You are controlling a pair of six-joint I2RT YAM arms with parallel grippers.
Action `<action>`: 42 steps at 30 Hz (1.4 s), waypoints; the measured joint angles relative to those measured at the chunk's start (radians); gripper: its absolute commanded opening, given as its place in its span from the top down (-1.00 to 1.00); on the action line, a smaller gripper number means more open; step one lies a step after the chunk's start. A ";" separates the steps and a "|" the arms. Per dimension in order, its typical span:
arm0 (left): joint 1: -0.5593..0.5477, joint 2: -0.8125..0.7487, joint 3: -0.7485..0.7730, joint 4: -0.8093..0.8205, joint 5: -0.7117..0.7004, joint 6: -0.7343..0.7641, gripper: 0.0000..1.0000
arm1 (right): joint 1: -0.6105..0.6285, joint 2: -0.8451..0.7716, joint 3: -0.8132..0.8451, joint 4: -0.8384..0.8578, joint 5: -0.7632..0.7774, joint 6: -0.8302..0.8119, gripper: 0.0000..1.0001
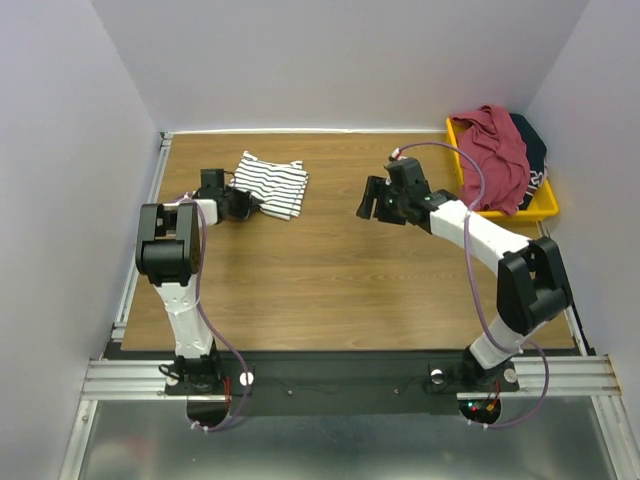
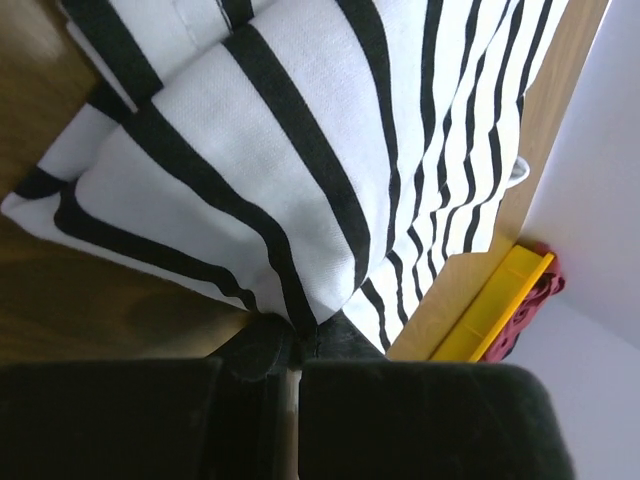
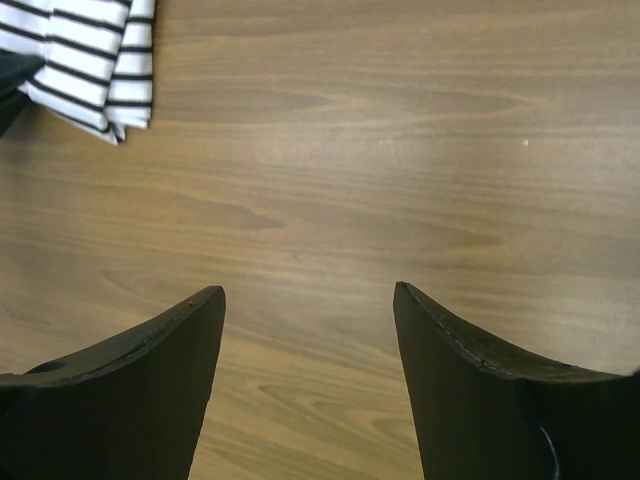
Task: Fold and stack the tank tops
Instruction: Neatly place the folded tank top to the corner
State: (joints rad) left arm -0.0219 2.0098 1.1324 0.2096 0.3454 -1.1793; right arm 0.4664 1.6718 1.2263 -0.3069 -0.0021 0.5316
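Observation:
The striped tank top (image 1: 272, 182) lies folded at the back left of the table. My left gripper (image 1: 243, 205) is shut on its near edge; in the left wrist view (image 2: 305, 335) the fingers pinch the striped cloth (image 2: 250, 170). The maroon tank top (image 1: 494, 155) and the dark navy one (image 1: 533, 150) lie heaped in the yellow bin (image 1: 540, 205) at the back right. My right gripper (image 1: 375, 200) is open and empty over bare wood at mid table, as the right wrist view (image 3: 308, 300) shows, with a corner of the striped top (image 3: 85, 70) at its upper left.
White walls close in the table on the left, back and right. A metal rail (image 1: 135, 270) runs along the table's left edge. The yellow bin's corner also shows in the left wrist view (image 2: 495, 305).

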 measured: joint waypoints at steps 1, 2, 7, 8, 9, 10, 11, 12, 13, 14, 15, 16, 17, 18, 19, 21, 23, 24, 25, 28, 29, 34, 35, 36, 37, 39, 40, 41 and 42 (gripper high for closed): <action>0.009 0.006 0.008 0.000 0.003 -0.009 1.00 | 0.000 -0.021 -0.018 -0.002 -0.005 0.000 -0.49; 0.011 0.009 0.008 0.002 0.004 -0.017 1.00 | 0.002 -0.037 -0.035 -0.005 -0.010 0.002 -0.49; 0.023 0.003 -0.006 0.012 0.019 -0.027 1.00 | 0.006 -0.094 -0.096 -0.021 -0.025 0.004 -0.49; 0.030 -0.005 -0.006 -0.010 0.019 -0.018 1.00 | 0.006 -0.103 -0.104 -0.026 -0.028 0.005 -0.49; 0.039 -0.012 -0.004 -0.032 0.015 -0.009 1.00 | 0.006 -0.115 -0.111 -0.029 -0.032 0.006 -0.49; 0.046 -0.018 -0.002 -0.051 0.011 0.000 1.00 | 0.006 -0.121 -0.112 -0.031 -0.033 0.007 -0.49; 0.064 -0.026 0.002 -0.079 0.004 0.013 1.00 | 0.006 -0.125 -0.112 -0.031 -0.035 0.008 -0.49; 0.079 -0.027 0.013 -0.108 0.003 0.020 1.00 | 0.006 -0.130 -0.112 -0.030 -0.039 0.008 -0.49; 0.104 -0.026 0.037 -0.146 -0.002 0.034 1.00 | 0.006 -0.135 -0.112 -0.030 -0.041 0.008 -0.49; 0.118 -0.023 0.052 -0.167 -0.007 0.044 1.00 | 0.006 -0.140 -0.112 -0.030 -0.043 0.008 -0.49; 0.145 -0.014 0.086 -0.204 -0.020 0.060 1.00 | 0.006 -0.143 -0.112 -0.030 -0.044 0.007 -0.49; 0.165 -0.007 0.108 -0.220 -0.029 0.067 1.00 | 0.006 -0.148 -0.112 -0.030 -0.045 0.007 -0.49; 0.184 0.003 0.130 -0.233 -0.039 0.074 1.00 | 0.006 -0.151 -0.112 -0.031 -0.047 0.007 -0.49; 0.204 0.016 0.155 -0.246 -0.047 0.081 1.00 | 0.006 -0.154 -0.112 -0.030 -0.048 0.007 -0.49; 0.223 0.028 0.179 -0.263 -0.053 0.088 1.00 | 0.006 -0.157 -0.112 -0.030 -0.050 0.007 -0.49; 0.249 0.060 0.232 -0.300 -0.065 0.103 1.00 | 0.006 -0.162 -0.112 -0.030 -0.057 0.007 -0.49; 0.278 0.125 0.342 -0.351 -0.075 0.124 1.00 | 0.006 -0.164 -0.112 -0.030 -0.060 0.007 -0.49; 0.284 0.145 0.380 -0.368 -0.077 0.133 1.00 | 0.006 -0.164 -0.112 -0.031 -0.060 0.007 -0.49; 0.295 0.192 0.459 -0.396 -0.085 0.145 1.00 | 0.006 -0.166 -0.112 -0.031 -0.061 0.007 -0.49; 0.307 0.285 0.626 -0.466 -0.096 0.170 1.00 | 0.006 -0.167 -0.112 -0.030 -0.062 0.007 -0.49; 0.311 0.318 0.681 -0.486 -0.096 0.177 1.00 | 0.006 -0.167 -0.112 -0.030 -0.062 0.007 -0.49; 0.309 0.385 0.800 -0.532 -0.103 0.196 0.58 | 0.006 -0.167 -0.112 -0.030 -0.063 0.006 -0.49; 0.309 0.391 0.809 -0.537 -0.100 0.201 0.48 | 0.006 -0.167 -0.112 -0.030 -0.063 0.006 -0.49; 0.309 0.396 0.821 -0.544 -0.100 0.203 0.42 | 0.006 -0.167 -0.112 -0.030 -0.063 0.006 -0.49; 0.309 0.403 0.833 -0.548 -0.099 0.205 0.23 | 0.006 -0.167 -0.112 -0.030 -0.064 0.005 -0.49; 0.309 0.415 0.858 -0.553 -0.096 0.211 0.14 | 0.006 -0.166 -0.112 -0.030 -0.067 0.003 -0.49; 0.307 0.415 0.860 -0.551 -0.101 0.212 0.05 | 0.006 -0.166 -0.112 -0.030 -0.070 0.002 -0.49; 0.304 0.415 0.860 -0.549 -0.111 0.211 0.00 | 0.006 -0.166 -0.112 -0.030 -0.072 0.002 -0.49; 0.303 0.414 0.859 -0.547 -0.115 0.212 -0.01 | 0.006 -0.166 -0.112 -0.030 -0.075 0.000 -0.49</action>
State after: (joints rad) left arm 0.2813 2.4237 1.9915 -0.3374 0.2302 -0.9668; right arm 0.4728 1.5055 1.1141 -0.3367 -0.0769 0.5312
